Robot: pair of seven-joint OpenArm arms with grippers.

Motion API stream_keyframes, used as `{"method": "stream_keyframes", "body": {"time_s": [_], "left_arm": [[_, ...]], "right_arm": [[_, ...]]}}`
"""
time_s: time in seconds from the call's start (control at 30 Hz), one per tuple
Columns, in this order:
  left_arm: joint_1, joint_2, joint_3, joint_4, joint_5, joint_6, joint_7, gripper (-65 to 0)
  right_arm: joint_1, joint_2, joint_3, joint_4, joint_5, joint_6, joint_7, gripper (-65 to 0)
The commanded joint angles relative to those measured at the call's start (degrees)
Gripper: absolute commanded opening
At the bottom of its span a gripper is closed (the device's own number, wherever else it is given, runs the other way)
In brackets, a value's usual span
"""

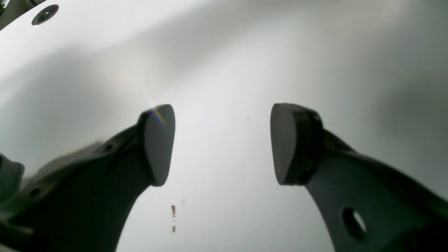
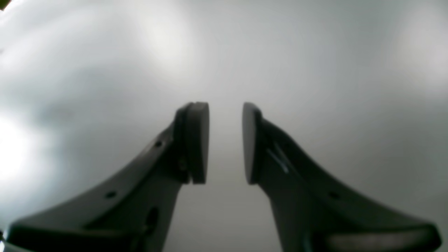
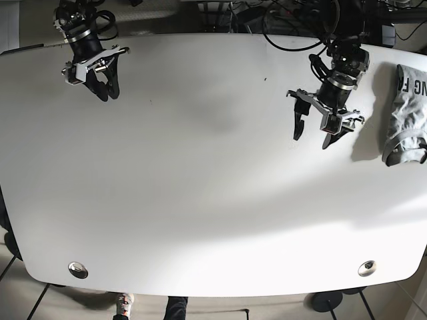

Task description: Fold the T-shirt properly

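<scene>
Over the white table my left gripper hangs spread wide, my right gripper slightly parted, both empty; the folded T-shirt lies well apart

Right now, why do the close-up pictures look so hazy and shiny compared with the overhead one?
Left wrist view: the white table glares, with a small rainbow flare on one pad of the left tool, whose base blurs. Right wrist view: softer still, the right tool fuzzy over bright patches. Base view: sharp, the table edges bowed, shadows beside the left tool and the folded T-shirt.

Bright glare on table; wrist views blurred, softly shadowed.
</scene>
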Motion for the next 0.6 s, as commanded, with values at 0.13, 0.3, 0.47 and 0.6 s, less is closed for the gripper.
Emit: {"method": "stream_keyframes", "body": {"time_s": [0.13,0.3,0.47,0.6], "left_arm": [[10.3,1.1,9.5,1.2,-0.7,11.5,-11.6,-26.0],[24.7,1.1,14.6,3.3,-0.8,15.6,-15.5,-26.0],[39.0,1.1,15.5,2.9,-1.1,15.6,-20.1,-26.0],[47.9,1.1,15.5,3.3,-1.1,15.6,-20.4,-26.0]], "right_arm": [[-5.8,0.8,0.3,-3.4,0.4,-1.97,9.9,-49.1],[-12.7,0.6,0.0,-3.8,0.9,-1.97,12.5,-49.1],[-19.4,-2.3,0.0,-3.9,1.0,-1.8,12.5,-49.1],[-25.7,-2.3,-0.1,-3.7,0.9,-1.8,12.5,-49.1]]}}
